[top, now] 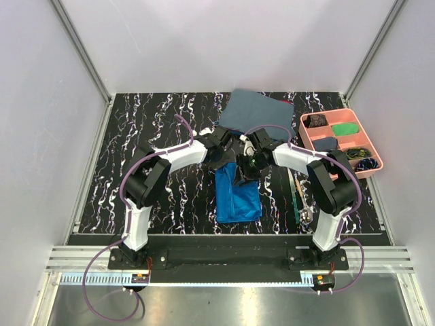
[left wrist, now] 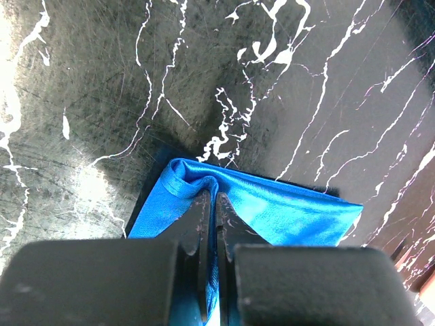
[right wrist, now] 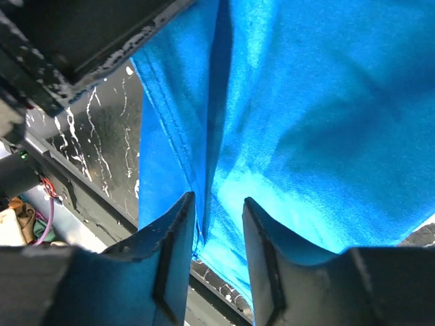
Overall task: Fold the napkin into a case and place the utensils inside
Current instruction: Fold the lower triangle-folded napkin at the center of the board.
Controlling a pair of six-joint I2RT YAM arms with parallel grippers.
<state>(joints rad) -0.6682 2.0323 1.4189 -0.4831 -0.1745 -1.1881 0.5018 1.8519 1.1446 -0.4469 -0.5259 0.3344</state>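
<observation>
Folding napkin (top: 238, 197) with left gripper (left wrist: 212, 198) clenched on its hem, right gripper (right wrist: 217, 200) parted and free; worth holding hem taut, squaring edges before any release.

The napkin (top: 238, 198) is thin, shiny cloth on a glossy, marble-patterned table (top: 163, 129).

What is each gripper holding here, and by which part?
The left gripper pinches the napkin at its bunched hem; right gripper open over it, holding nothing.
</observation>
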